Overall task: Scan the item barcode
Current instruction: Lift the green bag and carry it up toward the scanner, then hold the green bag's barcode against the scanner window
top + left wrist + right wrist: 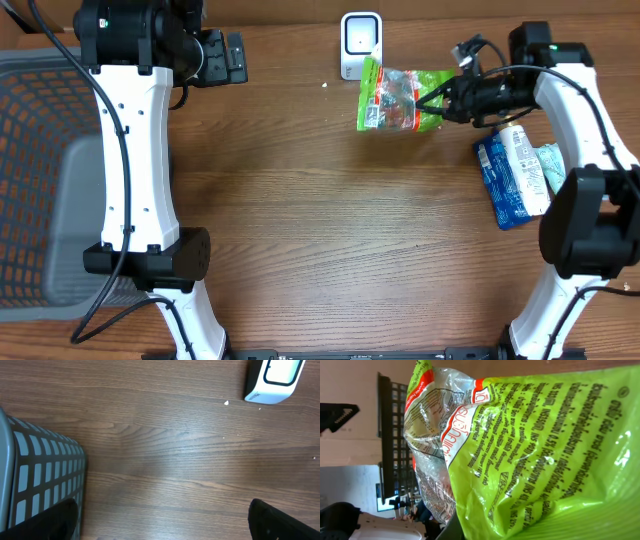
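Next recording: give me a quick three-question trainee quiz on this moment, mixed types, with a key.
1. True or false: the right claw is shut on the green bag.
2. The white scanner stands at which edge of the table? A) far edge, away from the arm bases B) near edge C) robot's right edge
3. Fill in: the left claw is ____ and holds nothing.
Key: 1 true; 2 A; 3 open.
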Robot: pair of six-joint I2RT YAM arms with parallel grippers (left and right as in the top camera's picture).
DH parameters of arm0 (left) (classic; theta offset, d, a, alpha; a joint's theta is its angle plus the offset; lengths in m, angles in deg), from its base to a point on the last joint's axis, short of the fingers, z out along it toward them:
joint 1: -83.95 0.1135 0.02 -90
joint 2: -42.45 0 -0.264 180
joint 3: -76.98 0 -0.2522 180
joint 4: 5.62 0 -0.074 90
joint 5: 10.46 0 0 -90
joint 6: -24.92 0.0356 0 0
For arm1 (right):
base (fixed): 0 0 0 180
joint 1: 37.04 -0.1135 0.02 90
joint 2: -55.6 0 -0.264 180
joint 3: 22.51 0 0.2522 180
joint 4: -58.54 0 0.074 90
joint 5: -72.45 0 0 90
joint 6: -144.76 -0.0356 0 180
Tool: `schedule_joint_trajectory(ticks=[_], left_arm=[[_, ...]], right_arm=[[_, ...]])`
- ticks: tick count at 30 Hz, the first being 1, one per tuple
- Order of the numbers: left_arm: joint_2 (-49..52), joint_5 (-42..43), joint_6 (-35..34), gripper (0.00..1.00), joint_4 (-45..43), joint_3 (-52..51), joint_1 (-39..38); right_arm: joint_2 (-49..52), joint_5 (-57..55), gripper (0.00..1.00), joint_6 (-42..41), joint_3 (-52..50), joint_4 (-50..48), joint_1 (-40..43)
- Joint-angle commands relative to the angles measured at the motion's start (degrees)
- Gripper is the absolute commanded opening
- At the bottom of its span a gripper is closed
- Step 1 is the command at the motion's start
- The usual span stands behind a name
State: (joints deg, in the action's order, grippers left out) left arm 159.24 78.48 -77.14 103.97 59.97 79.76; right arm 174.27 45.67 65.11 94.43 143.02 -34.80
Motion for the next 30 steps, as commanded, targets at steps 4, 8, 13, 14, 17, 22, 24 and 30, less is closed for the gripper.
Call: schedule_joint_trajectory(ticks=[4, 8, 13, 14, 17, 22, 24, 30], left_arm=[[0.70, 0.48, -0.83, 1.00, -0.09, 0.07, -0.33], [0.70, 0.48, -0.83, 1.00, -0.09, 0.07, -0.33], [0.70, 0.48, -0.83, 1.00, -0.09, 0.07, -0.33], [0.70, 0.48, -0.81, 0.99, -0.09, 0.07, -0.33], [0.70, 0.48, -0.83, 1.00, -0.09, 0.07, -0.33], [0.70, 0.48, -0.81, 1.00, -0.09, 0.07, -0.33], [0.70, 0.48, -0.83, 1.00, -0.09, 0.07, -0.33], [0.70, 0.48, -0.81, 1.00, -0.09, 0.07, -0.33]], right_arm=[[-4.48, 2.49, 0.04, -1.18, 1.92, -3.65, 0.20], [-4.57, -14.05, 0.04, -12.41, 1.92, -13.35, -2.82], [-4.57, -40.72, 0.04, -18.36, 1.92, -23.39, -10.82], [-4.57, -46.93, 0.04, -18.36, 1.90, -25.40, -12.55], [-4.57, -66.60, 0.04, -18.32, 1.90, -31.23, -17.16], [-4.20, -92.17, 0.04, -10.51, 1.90, -41.46, -23.50], [-3.85, -96.17, 0.04, -5.49, 1.90, -45.72, -24.92], [-2.64, -98.31, 0.04, 9.86, 1.88, -56.06, -26.36]])
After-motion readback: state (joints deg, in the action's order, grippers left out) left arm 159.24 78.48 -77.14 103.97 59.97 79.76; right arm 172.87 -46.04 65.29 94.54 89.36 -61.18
